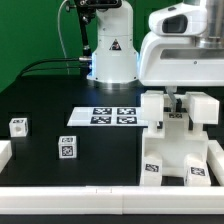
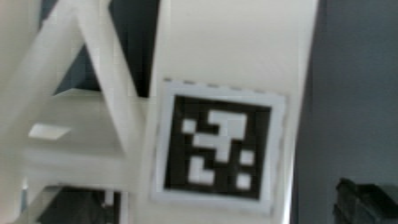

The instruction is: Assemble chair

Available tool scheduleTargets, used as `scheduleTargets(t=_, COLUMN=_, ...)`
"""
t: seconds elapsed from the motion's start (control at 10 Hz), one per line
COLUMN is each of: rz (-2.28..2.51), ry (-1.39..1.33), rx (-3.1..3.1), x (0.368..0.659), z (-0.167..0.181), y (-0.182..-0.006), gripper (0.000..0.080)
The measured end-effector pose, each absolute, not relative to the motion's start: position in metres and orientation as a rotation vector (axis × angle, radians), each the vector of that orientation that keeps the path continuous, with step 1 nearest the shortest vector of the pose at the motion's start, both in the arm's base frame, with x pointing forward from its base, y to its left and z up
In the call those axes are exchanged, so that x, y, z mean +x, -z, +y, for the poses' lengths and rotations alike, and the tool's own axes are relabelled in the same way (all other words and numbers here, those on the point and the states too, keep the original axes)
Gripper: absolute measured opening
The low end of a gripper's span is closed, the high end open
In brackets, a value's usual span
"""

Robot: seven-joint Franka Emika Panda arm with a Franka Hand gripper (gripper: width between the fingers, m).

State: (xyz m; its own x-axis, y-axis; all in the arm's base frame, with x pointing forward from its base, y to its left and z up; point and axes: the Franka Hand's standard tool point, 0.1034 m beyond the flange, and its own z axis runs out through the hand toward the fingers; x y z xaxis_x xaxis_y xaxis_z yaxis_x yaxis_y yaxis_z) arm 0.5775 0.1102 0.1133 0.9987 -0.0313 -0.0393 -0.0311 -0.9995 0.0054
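The chair (image 1: 172, 150) is a part-built white block structure at the exterior view's right, with tags on its front. Two white blocky pieces (image 1: 152, 105) (image 1: 201, 108) stand up from it. My gripper (image 1: 175, 108) reaches down around the right-hand one, right over the structure. In the wrist view a tagged white slab (image 2: 217, 150) fills the picture very close up, with slanted white bars (image 2: 80, 90) beside it. One dark fingertip (image 2: 368, 200) shows with a small gap to the slab's edge; the other finger is hidden. The jaws look open around the slab. Two loose tagged cubes (image 1: 18, 125) (image 1: 66, 148) lie at the left.
The marker board (image 1: 103, 116) lies flat mid-table. The robot's base (image 1: 110, 50) stands behind it. A low white rail (image 1: 70, 195) runs along the front edge, and another white edge piece (image 1: 4, 152) sits at the left.
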Motion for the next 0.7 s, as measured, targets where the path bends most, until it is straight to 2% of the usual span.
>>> scheduleTargets(t=0.2, rz=-0.045, ry=0.028, rx=3.149, x=0.581, z=0.107, y=-0.135, gripper=0.0649)
scheduleTargets(t=0.4, rz=0.003, ry=0.001, rx=3.154, x=0.583, z=0.098, y=-0.146, gripper=0.0649)
scheduleTargets(t=0.6, rz=0.025, ry=-0.024, rx=3.153, x=0.587, z=0.083, y=-0.147, gripper=0.0649)
scheduleTargets(t=0.7, rz=0.030, ry=-0.053, rx=3.150, x=0.589, z=0.079, y=-0.141, gripper=0.0649)
